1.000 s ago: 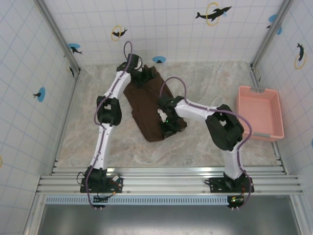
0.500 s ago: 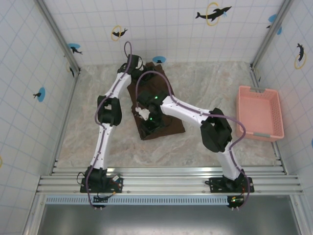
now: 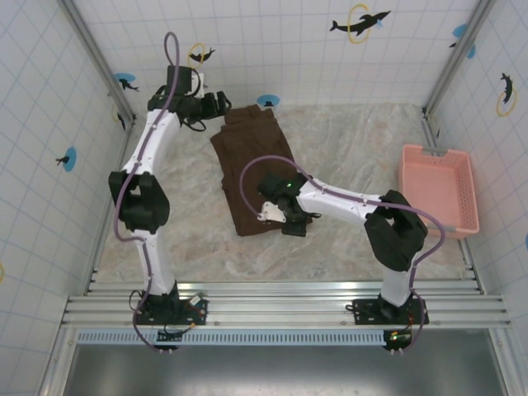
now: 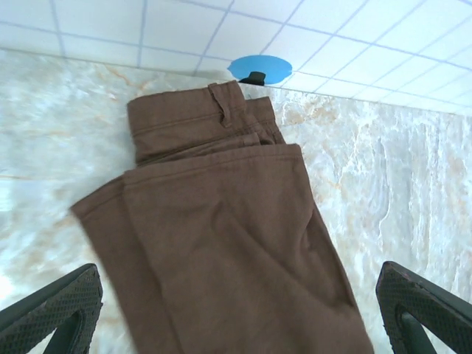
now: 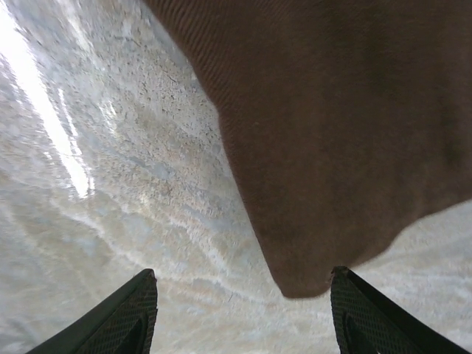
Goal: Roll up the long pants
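Lying folded on the table [image 3: 355, 157], the long pants [image 3: 252, 173] make a long dark brown strip left of centre, with the waistband at the far end near the back wall and the leg ends toward the arms. The left wrist camera shows the pants [image 4: 236, 243] from the waistband [image 4: 195, 122] down. A belt loop [image 4: 221, 107] stands on the band, the upper layer lies slightly askew over the lower one, and soft creases run along the legs. The near end is cut off at the bottom of that picture.

The left gripper [image 3: 221, 103] hangs just beside the waistband's left corner. Its fingers [image 4: 55, 306] are spread wide apart with nothing between them, and only their black, cross-hatched tips are in frame.

The right gripper [image 3: 289, 221] sits at the near right corner of the pants. Its arm hides that corner from above. In the right wrist view the cloth [image 5: 346, 125] is blurred, with a fine ribbed weave and a rounded corner lying over the pale, veined stone surface. The right gripper [image 5: 251, 317] is spread open too, and it appears to touch no cloth, though the blur makes that unsure.

A pink plastic basket [image 3: 406, 186] stands well apart on the table's right side.
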You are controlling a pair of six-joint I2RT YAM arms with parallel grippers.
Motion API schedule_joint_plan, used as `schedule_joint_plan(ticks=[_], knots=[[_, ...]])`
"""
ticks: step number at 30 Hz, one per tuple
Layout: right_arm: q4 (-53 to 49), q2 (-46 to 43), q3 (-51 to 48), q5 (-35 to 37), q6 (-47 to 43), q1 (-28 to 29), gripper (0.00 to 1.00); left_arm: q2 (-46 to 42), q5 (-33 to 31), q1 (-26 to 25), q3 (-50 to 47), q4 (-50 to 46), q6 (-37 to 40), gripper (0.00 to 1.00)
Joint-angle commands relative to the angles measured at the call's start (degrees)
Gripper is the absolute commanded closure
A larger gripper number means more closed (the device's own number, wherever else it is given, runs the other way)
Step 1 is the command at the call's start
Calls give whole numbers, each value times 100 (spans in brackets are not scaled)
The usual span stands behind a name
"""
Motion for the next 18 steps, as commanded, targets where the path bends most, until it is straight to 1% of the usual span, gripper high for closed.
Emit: schedule_joint_plan(ticks=[1,3,8,13,14,15,16,17,18], knots=[[959,83,-166,335,-531,54,36,-307,-482,-57,-951,-459,731,3],[1197,149,-197,430,-547,57,36,-536,-454,-57,-1512,-473,719,3],[1466,443,-215,361,-578,-10,37,-992,-419,-105,-2477,-463,767,2],[1392,858,10,328,-413,-62,46,-1265,-587,-123,-2881,-545,959,2],[1264,963,136,367,-356,-56,51,-1313,-635,-127,-2944,-546,1004,2],[1072,1033,284,111,-349,-89,57,-1373,-675,-133,-2997,-550,1052,2],[1015,1062,354,3,-269,-95,62,-1403,-678,-137,-3024,-548,1115,3],[888,1067,434,-173,-259,-81,73,-1440,-728,-143,-3062,-554,1184,2],[673,1080,536,-398,-299,-55,80,-1489,-798,-150,-3113,-553,1253,2]])
